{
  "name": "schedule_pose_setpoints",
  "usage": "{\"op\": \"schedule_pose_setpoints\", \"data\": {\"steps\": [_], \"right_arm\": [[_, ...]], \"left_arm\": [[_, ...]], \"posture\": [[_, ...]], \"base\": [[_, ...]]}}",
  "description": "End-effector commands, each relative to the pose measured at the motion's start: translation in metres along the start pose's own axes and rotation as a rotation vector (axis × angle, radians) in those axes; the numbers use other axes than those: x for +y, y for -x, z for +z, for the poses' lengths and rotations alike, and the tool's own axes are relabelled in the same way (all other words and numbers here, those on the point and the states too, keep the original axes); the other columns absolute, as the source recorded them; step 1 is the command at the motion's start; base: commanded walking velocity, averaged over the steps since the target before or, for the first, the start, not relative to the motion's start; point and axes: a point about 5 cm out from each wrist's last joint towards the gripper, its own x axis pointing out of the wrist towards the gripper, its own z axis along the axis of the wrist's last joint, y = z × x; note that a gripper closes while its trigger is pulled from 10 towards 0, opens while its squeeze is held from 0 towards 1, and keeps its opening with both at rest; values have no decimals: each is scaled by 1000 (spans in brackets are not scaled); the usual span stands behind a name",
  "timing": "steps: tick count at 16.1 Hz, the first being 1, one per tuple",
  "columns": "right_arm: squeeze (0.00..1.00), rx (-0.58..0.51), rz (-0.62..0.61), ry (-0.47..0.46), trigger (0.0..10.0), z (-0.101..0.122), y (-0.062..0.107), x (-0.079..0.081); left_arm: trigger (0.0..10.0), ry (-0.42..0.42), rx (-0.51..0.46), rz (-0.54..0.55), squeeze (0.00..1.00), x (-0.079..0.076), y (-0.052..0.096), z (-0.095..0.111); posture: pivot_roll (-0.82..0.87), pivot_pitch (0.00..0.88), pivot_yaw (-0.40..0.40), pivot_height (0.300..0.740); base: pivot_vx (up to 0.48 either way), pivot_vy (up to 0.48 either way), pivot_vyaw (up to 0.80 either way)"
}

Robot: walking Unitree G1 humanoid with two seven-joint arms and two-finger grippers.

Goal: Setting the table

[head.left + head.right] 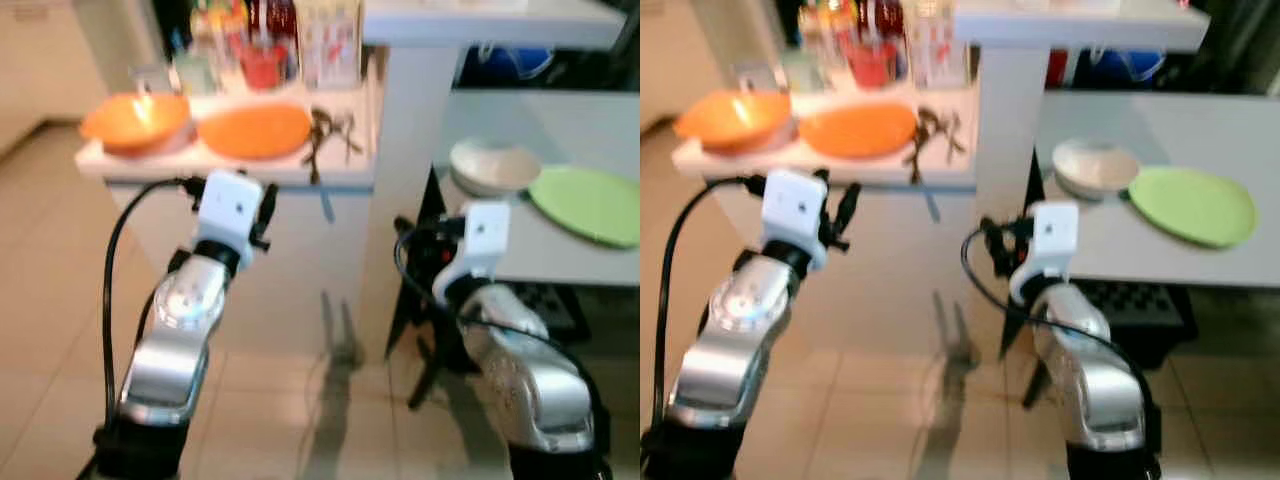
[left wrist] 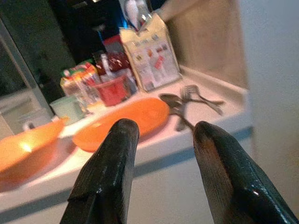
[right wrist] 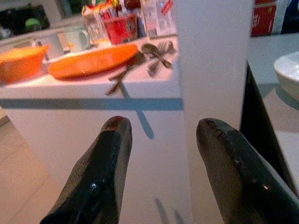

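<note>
A white counter is carrying an orange plate and blurred cutlery (overhanging its front edge); left gripper and right gripper are hovering, spread.

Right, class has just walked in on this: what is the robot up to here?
Nothing is being handled yet. The robot stands before a white counter with both arms raised; the left gripper and right gripper are open and hold nothing. On the counter lie an orange bowl, an orange plate and some cutlery. On the table to its right sit a white bowl and a green plate.
</note>
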Motion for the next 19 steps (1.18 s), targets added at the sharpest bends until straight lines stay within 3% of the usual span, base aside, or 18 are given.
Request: {"op": "schedule_pose_setpoints", "data": {"steps": [1, 3, 6, 13, 16, 19], "right_arm": [[0, 2, -19, 20, 10000, 2, -3, 0], [0, 20, -58, 78, 10000, 3, -4, -8], [0, 36, -76, 141, 10000, 4, -9, -10], [0, 42, -58, 161, 10000, 2, -19, -5], [0, 52, -89, 167, 10000, 2, -20, -15], [0, 43, -91, 168, 10000, 4, -22, -14]], "left_arm": [[10000, 10, 8, 63, 0, 9, -1, -4], [10000, 59, 18, 122, 0, 9, 3, -5], [10000, 57, 27, 117, 0, 9, 0, -6], [10000, 48, -16, 121, 0, 16, -4, 3], [10000, 44, -18, 100, 0, 10, -4, 4], [10000, 29, -20, 65, 0, 7, -7, 2]], "posture": [[-25, 0, 25, 740], [-19, 0, 8, 740], [-29, 0, 3, 740], [-17, 0, -13, 740], [-4, 0, -19, 740], [-18, 0, -9, 740]], "base": [[0, 480, 0], [0, 163, 0], [0, 0, 0], [262, 0, 0], [358, 0, 0], [368, 0, 0]]}}
